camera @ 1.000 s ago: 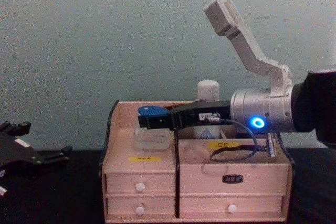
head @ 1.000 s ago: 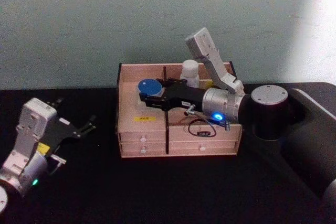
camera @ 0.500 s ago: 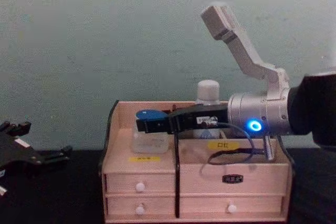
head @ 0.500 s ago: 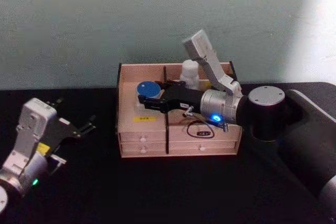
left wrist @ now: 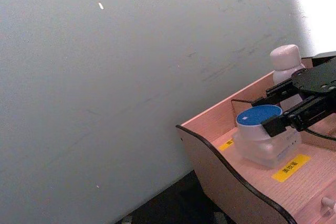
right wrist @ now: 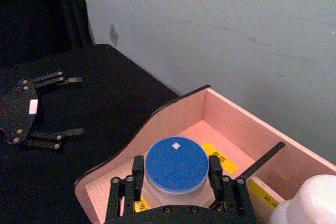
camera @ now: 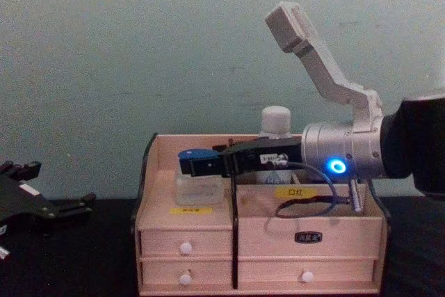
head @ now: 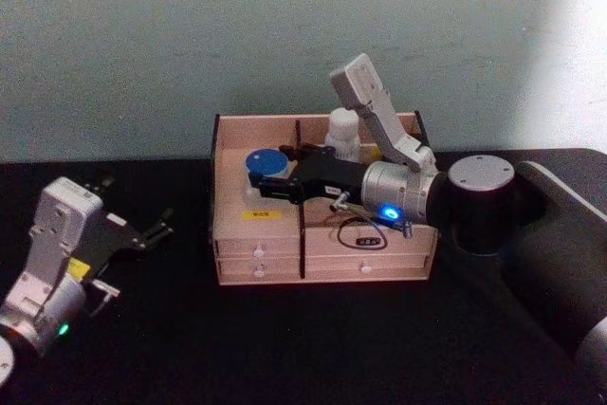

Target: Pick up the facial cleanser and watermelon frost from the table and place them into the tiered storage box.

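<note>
- Head view: our right end effector [head: 254, 180] is releasing the watermelon frost [head: 267, 163] inside the tiered storage box [head: 258, 231].
- Beside it, the facial cleanser [head: 342, 132] is already stowed.
- We judge only release remains.
- Left end effector [head: 156, 230] open, parked.

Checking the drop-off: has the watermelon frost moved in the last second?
Yes. In the chest view, the watermelon frost has sunk lower against the tiered storage box, and the right pincer is releasing it.

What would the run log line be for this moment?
right gripper: releasing watermelon frost, left compartment of tiered storage box | facial cleanser: already inside | left gripper: open, parked on table
</note>
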Robot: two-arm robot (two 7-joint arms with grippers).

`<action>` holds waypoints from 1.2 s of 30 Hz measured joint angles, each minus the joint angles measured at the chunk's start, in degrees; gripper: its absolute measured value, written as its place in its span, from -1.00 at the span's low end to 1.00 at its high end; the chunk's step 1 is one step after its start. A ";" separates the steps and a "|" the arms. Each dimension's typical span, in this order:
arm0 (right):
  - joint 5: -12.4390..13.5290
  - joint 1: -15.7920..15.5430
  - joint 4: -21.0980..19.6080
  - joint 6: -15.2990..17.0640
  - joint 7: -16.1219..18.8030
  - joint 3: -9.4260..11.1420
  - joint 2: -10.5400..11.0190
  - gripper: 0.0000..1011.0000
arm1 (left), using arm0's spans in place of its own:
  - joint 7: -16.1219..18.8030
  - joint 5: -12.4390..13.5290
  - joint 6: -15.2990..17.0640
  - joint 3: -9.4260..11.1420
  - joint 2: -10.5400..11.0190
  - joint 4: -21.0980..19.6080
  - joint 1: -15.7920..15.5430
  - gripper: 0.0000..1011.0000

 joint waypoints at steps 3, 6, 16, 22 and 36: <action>0.03 -0.01 0.00 -0.01 0.01 0.00 0.00 0.66 | 0.00 0.00 0.00 0.00 0.00 0.00 0.00 0.98; 0.06 -0.02 0.00 -0.01 0.02 0.00 0.01 0.82 | 0.00 0.00 0.00 0.00 0.00 0.00 0.00 0.98; 0.12 -0.06 0.00 -0.01 0.05 0.00 0.01 0.98 | 0.00 0.00 0.00 0.00 0.00 0.00 0.00 0.98; 0.41 -0.35 -0.50 0.05 0.23 0.42 0.11 0.98 | 0.00 0.00 0.00 0.00 0.00 0.00 0.00 0.98; 2.73 -4.65 -12.23 0.07 -1.76 3.39 3.65 0.98 | 0.00 0.00 0.00 0.00 0.00 0.00 0.00 0.98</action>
